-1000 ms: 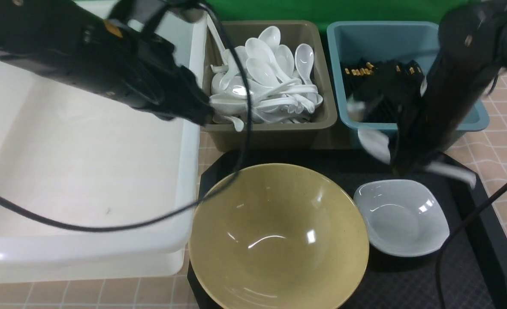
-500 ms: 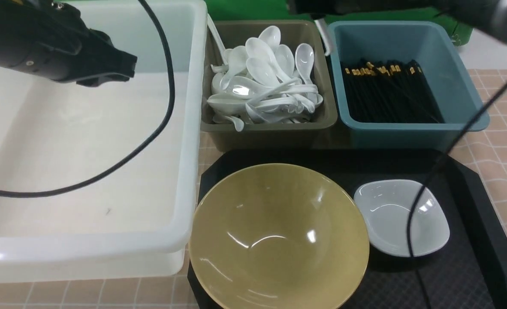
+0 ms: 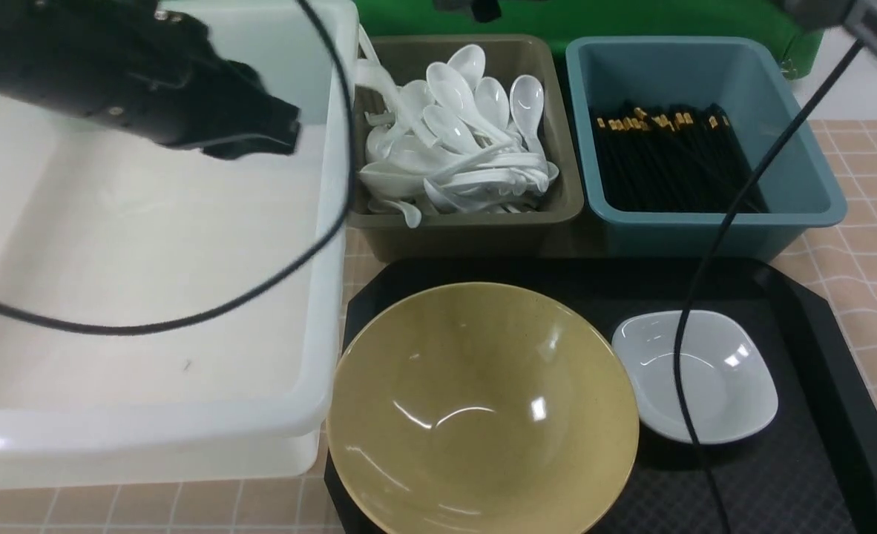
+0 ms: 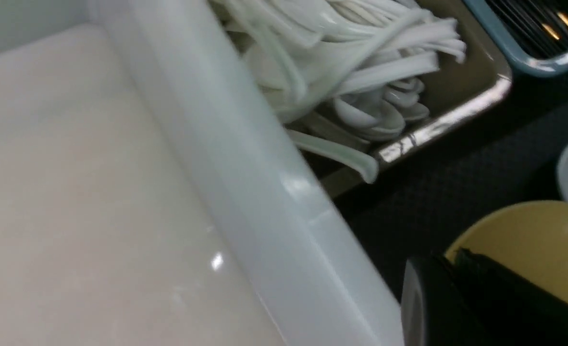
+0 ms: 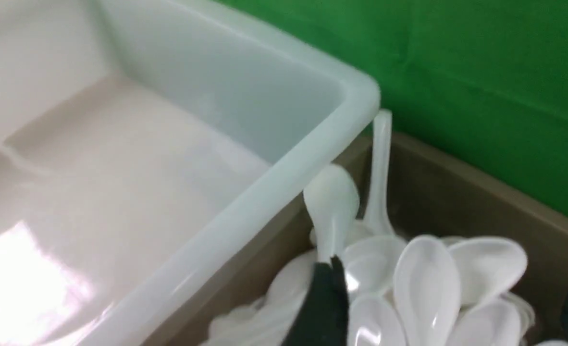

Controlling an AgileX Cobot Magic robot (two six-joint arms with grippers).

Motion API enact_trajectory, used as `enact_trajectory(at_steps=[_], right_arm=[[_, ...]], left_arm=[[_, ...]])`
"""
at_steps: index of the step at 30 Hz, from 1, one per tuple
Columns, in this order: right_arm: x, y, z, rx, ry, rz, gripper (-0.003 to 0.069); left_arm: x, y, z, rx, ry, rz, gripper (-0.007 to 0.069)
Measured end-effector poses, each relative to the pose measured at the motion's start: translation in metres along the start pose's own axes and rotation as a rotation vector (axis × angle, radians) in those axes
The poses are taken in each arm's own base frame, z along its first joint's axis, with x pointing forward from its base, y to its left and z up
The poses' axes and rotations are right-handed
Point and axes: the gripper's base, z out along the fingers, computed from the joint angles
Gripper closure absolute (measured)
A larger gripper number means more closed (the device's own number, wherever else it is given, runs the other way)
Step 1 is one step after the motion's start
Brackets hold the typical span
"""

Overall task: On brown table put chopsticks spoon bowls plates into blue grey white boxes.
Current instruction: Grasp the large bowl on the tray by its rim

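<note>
My right gripper point(image 5: 457, 274) hangs open above the grey box point(image 3: 468, 222), which holds a pile of white spoons point(image 3: 461, 141). One blurred spoon point(image 5: 332, 202) is loose by the box's far left corner point(image 3: 379, 78), free of the fingers. Only a dark scrap of the right arm shows in the front view. My left gripper point(image 3: 286, 133) is shut and empty over the white box point(image 3: 331, 259). Black chopsticks point(image 3: 668, 163) lie in the blue box point(image 3: 698, 237). The olive-yellow bowl point(image 3: 483, 408) and the small white plate point(image 3: 694, 374) sit on the black tray point(image 3: 780, 482).
The brown table point(image 3: 876, 222) shows at the right and along the front edge. Black cables from both arms loop over the white box and the plate. A green backdrop stands behind the boxes.
My right arm rose from the tray with a spoon, swung over to the grey box and opened, and the spoon came free. The left arm pulled back, then shifted right again.
</note>
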Motion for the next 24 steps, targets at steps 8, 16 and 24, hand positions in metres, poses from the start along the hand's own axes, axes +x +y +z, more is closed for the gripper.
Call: enact_trajectory(at_steps=[8,16,24], right_arm=[[-0.003,0.013,-0.070,0.018,0.267,-0.063,0.0283],[0.013,0.033,-0.135,0.054,0.339,-0.129,0.0563],[0.048,0.047,-0.170,0.065,0.440,-0.171,0.0621]], left_arm=[[-0.024,-0.051,0.068,0.128,0.242,0.215,0.0305],[-0.011,-0.064,0.139,0.098,0.434,0.365,0.0141],[0.008,-0.056,0.184,0.079,0.520,0.383,0.0130]])
